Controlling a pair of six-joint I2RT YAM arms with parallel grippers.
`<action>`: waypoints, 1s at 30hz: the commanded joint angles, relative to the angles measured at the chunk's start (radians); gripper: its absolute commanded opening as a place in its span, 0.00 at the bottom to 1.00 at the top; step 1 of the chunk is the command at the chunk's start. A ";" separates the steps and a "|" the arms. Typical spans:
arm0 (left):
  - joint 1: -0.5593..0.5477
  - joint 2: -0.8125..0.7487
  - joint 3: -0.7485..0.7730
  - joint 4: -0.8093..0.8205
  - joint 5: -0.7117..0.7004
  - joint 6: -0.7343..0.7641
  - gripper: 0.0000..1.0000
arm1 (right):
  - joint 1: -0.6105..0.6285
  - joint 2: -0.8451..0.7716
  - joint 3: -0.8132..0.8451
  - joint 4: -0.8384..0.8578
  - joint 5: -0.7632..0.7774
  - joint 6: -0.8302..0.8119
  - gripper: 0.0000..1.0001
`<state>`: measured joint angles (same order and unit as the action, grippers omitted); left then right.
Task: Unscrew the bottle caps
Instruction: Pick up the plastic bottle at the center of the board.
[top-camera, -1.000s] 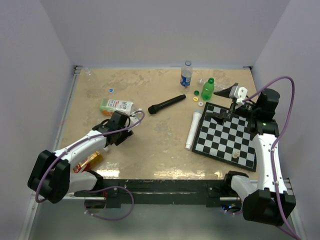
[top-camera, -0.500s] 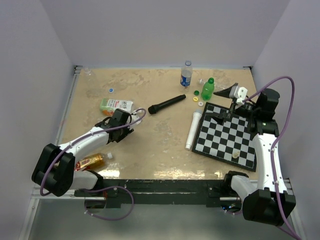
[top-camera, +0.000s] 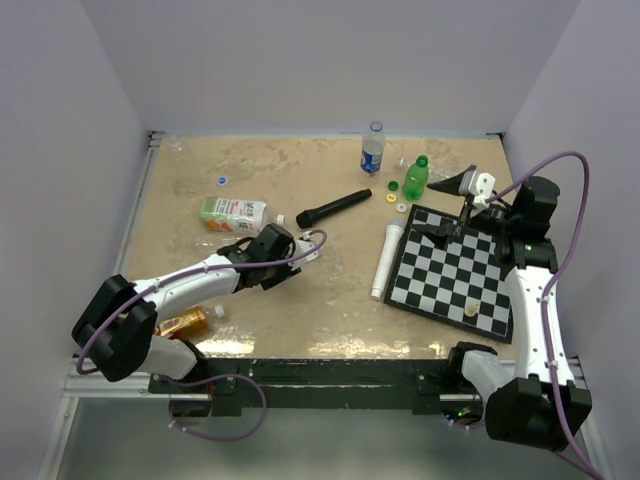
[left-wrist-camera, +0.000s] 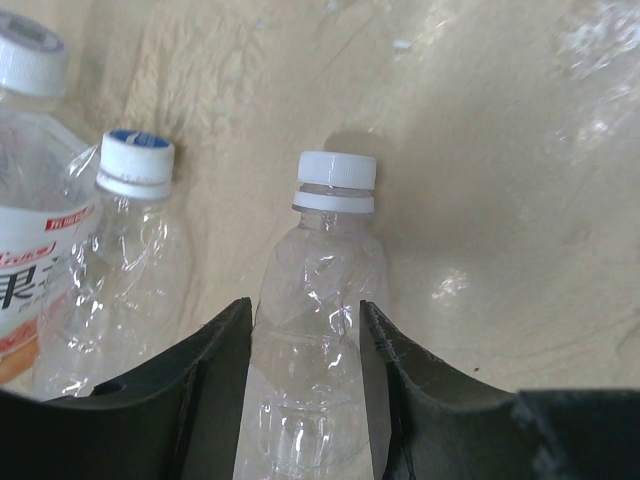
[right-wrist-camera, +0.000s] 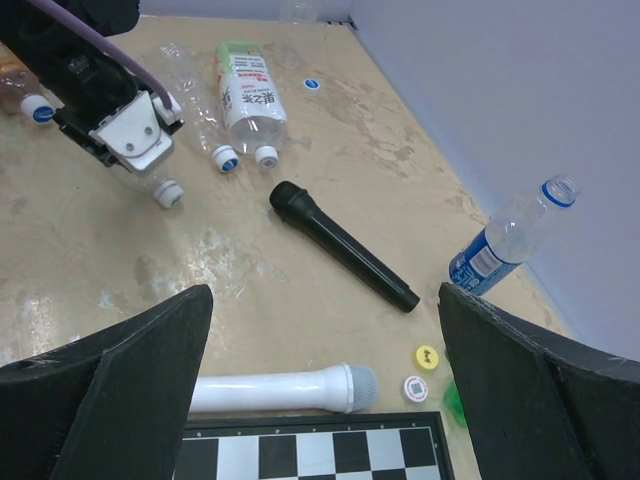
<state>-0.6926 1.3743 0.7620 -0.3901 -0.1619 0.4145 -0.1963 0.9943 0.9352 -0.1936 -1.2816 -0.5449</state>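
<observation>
left hand (left-wrist-camera: 303, 318) grips clear bottle (left-wrist-camera: 325, 262) | white cap (left-wrist-camera: 337, 180) points ahead toward right edge of tabletop (top-camera: 330, 300) | right hand (top-camera: 445, 210) wide, well apart

Top camera overlooks the whole worktop (top-camera: 330, 290). Left wrist sits close on the clear bottle (left-wrist-camera: 318, 290) between its fingers (left-wrist-camera: 215, 370); right wrist shares it, farther off.

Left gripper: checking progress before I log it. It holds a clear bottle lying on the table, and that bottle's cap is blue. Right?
Not quite: the cap on the bottle in the left gripper is white, as the left wrist view shows. The rest stands: a clear bottle, lying on the table, held.
</observation>
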 joint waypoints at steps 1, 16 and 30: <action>-0.065 0.063 0.039 -0.059 0.055 -0.085 0.24 | 0.005 -0.002 0.007 0.040 -0.007 0.020 0.98; -0.119 0.201 0.172 -0.082 0.048 -0.118 0.27 | 0.005 -0.002 0.001 0.057 0.007 0.034 0.98; -0.119 0.163 0.152 -0.078 0.050 -0.094 0.72 | 0.005 -0.006 0.002 0.056 0.010 0.034 0.98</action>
<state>-0.8028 1.5635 0.9398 -0.4442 -0.1375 0.3275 -0.1963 0.9947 0.9348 -0.1635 -1.2739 -0.5224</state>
